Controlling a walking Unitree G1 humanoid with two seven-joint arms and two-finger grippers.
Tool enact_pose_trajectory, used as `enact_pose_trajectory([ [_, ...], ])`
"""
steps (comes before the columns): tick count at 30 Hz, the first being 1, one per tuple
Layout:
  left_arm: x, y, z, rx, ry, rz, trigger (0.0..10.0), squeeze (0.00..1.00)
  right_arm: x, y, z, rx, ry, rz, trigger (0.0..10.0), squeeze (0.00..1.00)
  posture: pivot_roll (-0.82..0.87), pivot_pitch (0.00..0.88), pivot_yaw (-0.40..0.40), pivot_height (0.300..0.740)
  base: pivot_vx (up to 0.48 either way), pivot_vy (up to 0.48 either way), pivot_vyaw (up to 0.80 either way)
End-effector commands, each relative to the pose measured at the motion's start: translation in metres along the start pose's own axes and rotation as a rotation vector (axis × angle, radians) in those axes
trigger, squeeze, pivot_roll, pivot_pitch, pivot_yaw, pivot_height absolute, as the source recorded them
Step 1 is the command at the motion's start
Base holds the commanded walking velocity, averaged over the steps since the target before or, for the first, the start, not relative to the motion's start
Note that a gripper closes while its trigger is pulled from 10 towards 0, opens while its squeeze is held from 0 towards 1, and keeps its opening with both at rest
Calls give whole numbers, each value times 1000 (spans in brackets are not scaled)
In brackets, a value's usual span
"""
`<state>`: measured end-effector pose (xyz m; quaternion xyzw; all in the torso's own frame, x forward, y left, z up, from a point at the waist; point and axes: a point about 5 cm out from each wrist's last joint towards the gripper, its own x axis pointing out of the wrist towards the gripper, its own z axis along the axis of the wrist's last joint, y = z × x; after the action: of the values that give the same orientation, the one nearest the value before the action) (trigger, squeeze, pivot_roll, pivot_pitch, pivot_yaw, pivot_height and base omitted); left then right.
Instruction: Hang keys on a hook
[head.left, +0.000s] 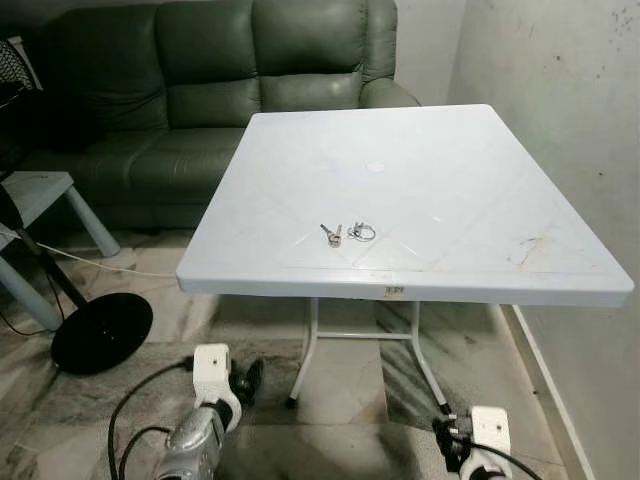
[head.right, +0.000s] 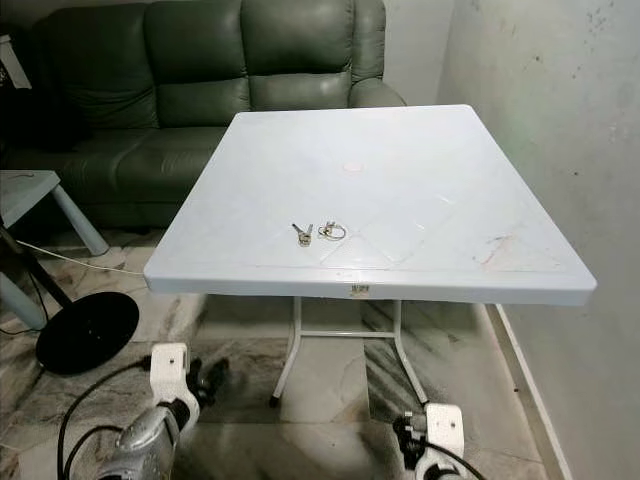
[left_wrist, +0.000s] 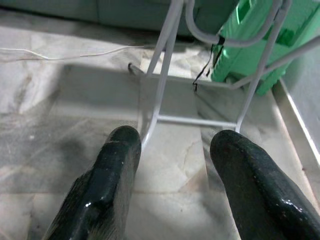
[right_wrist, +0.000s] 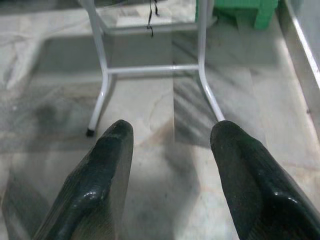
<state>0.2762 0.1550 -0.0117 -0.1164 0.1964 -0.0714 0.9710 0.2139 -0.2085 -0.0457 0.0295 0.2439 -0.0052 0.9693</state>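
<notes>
Left eye view shows the keys lying flat on a white plastic table, near its front edge and about at the middle of this edge. They are small metal keys, lying close together, and just beside them, on the side of the wall, is a thin wire key ring with a small loop. If the ring is joined to the keys I cannot tell, the pieces are too small. No gripper touches them.

The tabletop has a round mark at its centre and rusty-brown stains near its front right corner. A small label sits on the front edge, but its text is not readable. The white metal legs under the table are partly hidden by the top.

Behind the table stands a dark green leather sofa, cut off at the top of the picture. At the left, a light side table is seen only partly, and a black round base stands on the marble floor.

Both arms hang low in front of the table. The left gripper has its fingers spread apart, nothing between them, over the floor. The right gripper is spread too and holds nothing. In the left wrist view a green plastic object stands under the table; what it is I cannot make out.
</notes>
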Motion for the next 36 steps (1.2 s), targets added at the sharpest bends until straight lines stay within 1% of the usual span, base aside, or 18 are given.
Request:
enact_pose_trajectory([
  [1, 4, 4, 18, 1, -70, 2, 10000, 0, 4, 1, 14, 15, -82, 10, 10000, 0, 79, 0, 67, 740, 0, 0, 0],
  [4, 9, 2, 40, 1, -164, -27, 10000, 0, 6, 0, 36, 14, -212, 27, 10000, 0, 82, 0, 67, 740, 0, 0, 0],
  [6, 10, 1, 43, 1, -181, -35, 10000, 0, 6, 0, 40, 15, -237, 30, 10000, 0, 82, 0, 67, 740, 0, 0, 0],
  [8, 10, -1, 52, 7, -229, -57, 10000, 0, 5, 0, 52, 20, -313, 39, 10000, 0, 74, 0, 71, 740, 0, 0, 0],
  [9, 10, -1, 52, 7, -229, -57, 10000, 0, 5, 0, 52, 20, -313, 39, 10000, 0, 74, 0, 71, 740, 0, 0, 0],
  [12, 8, -8, 70, 22, -320, -94, 10000, 0, 3, 4, 76, 25, -430, 58, 10000, 0, 74, 0, 73, 740, 0, 0, 0],
  [15, 8, -11, 77, 23, -348, -110, 10000, 0, 2, 6, 84, 26, -466, 67, 10000, 0, 74, 0, 73, 740, 0, 0, 0],
  [16, 8, -15, 87, 19, -381, -124, 10000, 0, 1, 10, 93, 29, -503, 80, 10000, 0, 80, 0, 70, 740, 0, 0, 0],
  [17, 10, -20, 103, 4, -426, -140, 10000, 0, 1, 18, 109, 29, -559, 107, 10000, 0, 81, 0, 70, 740, 0, 0, 0],
  [19, 12, -22, 114, -14, -440, -136, 10000, 0, 1, 23, 121, 42, -591, 124, 10000, 0, 81, 0, 70, 740, 0, 0, 0],
  [21, 15, -23, 125, -6, -453, -139, 10000, 0, 4, 27, 133, 62, -613, 146, 10000, 0, 80, 0, 68, 740, 0, 0, 0],
  [22, 15, -23, 125, -6, -453, -139, 10000, 0, 4, 27, 133, 62, -613, 146, 10000, 0, 80, 0, 68, 740, 0, 0, 0],
  [23, 16, -24, 132, -10, -463, -152, 10000, 0, 6, 30, 139, 62, -621, 166, 10000, 1000, 79, 0, 67, 740, 0, 0, 0],
  [24, 17, -26, 137, -18, -472, -168, 10000, 0, 6, 31, 143, 46, -629, 172, 10000, 1000, 78, 0, 65, 740, 0, 0, 0],
  [27, 16, -27, 146, 35, -474, -192, 10000, 0, 6, 36, 152, 25, -643, 211, 10000, 1000, 82, 0, 63, 740, 0, 0, 0],
  [30, 13, -29, 152, 58, -473, -223, 10000, 0, 3, 39, 159, 1, -649, 232, 10000, 1000, 84, 0, 61, 740, 0, 0, 0],
  [34, 12, -32, 155, 54, -460, -238, 10000, 0, 2, 43, 165, 9, -647, 247, 10000, 1000, 83, 0, 59, 740, 0, 0, 0],
  [36, 5, -40, 155, 66, -476, -274, 10000, 0, -6, 50, 174, 12, -683, 275, 10000, 1000, 78, 0, 61, 740, 0, 0, 0],
])
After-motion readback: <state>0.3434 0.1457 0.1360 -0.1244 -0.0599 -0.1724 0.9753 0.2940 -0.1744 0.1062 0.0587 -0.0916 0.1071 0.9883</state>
